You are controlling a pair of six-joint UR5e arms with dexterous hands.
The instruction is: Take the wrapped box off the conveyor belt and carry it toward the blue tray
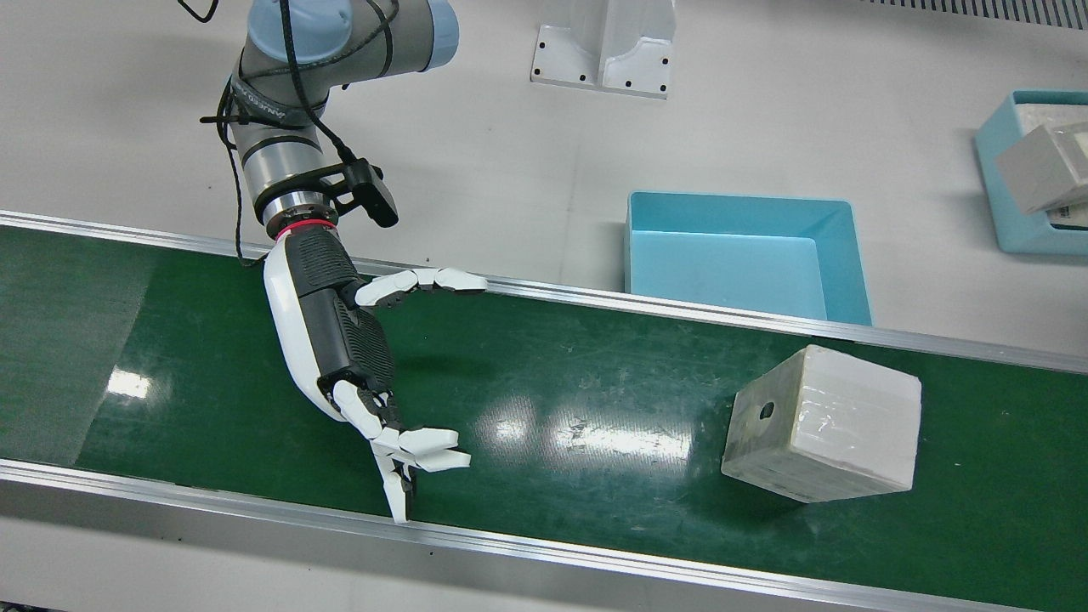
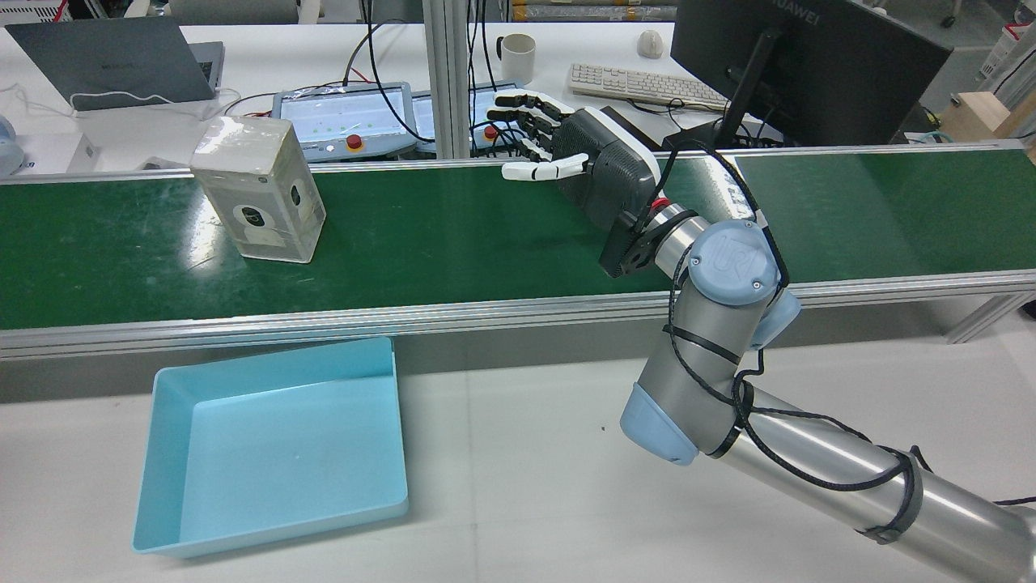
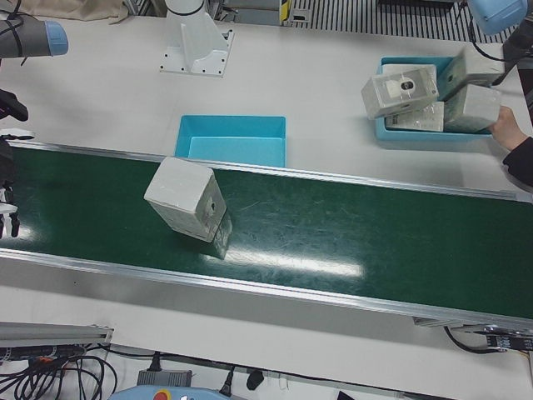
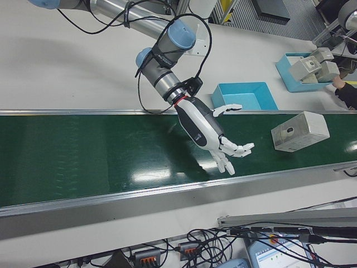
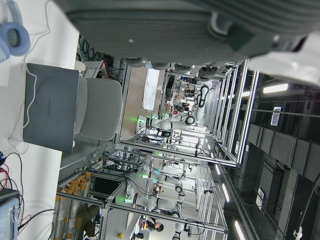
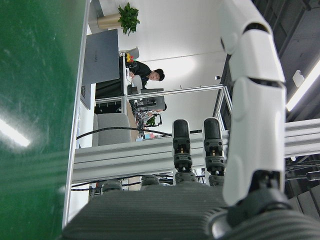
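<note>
The wrapped box [image 1: 824,425] [image 2: 259,190] [image 3: 187,200] [image 4: 298,131], pale grey under clear film, stands on the green conveyor belt [image 1: 595,374]. My right hand [image 1: 357,357] [image 2: 583,158] [image 4: 209,134] hovers over the belt well to the box's side. It is open with fingers spread and holds nothing. The empty blue tray [image 1: 748,255] [image 2: 275,445] [image 3: 233,137] lies on the table beside the belt, near the box. Only the dark palm of my left hand [image 5: 175,25] shows, in its own view; its fingers are hidden.
A second blue tray [image 1: 1028,170] [image 3: 425,104] holds several similar boxes, and a person's hand [image 3: 506,129] reaches at it. A white pedestal [image 1: 603,42] stands behind the tray. Aluminium rails [image 1: 595,552] edge the belt. Desks with a monitor [image 2: 801,65] lie beyond.
</note>
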